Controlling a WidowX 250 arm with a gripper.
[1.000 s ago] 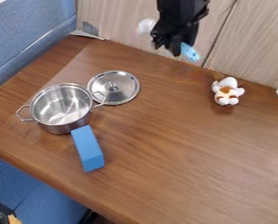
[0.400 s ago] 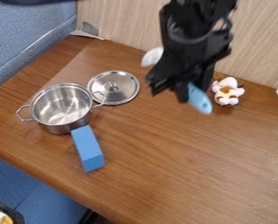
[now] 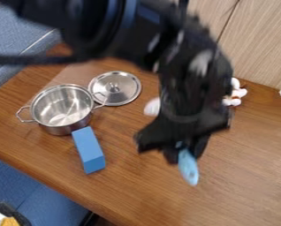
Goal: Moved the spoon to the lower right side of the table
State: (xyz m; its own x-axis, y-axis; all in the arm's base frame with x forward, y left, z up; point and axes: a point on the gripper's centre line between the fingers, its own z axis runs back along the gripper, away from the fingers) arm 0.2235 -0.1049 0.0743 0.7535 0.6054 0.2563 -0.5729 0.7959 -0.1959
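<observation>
The black gripper (image 3: 179, 155) hangs over the middle of the table (image 3: 249, 176), a little right of centre, shut on the spoon (image 3: 188, 167). The spoon's light blue handle sticks out below the gripper, pointing down. Its whitish bowl end shows on the far left side of the gripper, and the middle of the spoon is hidden behind the gripper.
A steel pot (image 3: 61, 109) stands at the left, with a lid (image 3: 115, 88) lying behind it to the right. A blue block (image 3: 89, 150) lies in front of the pot. Behind the arm, a white and brown plush toy (image 3: 238, 93) is partly covered.
From the back edge of the table, the gripper has come forward over its middle with the spoon. More of the arm has entered from the upper left, and it now covers part of the toy.
</observation>
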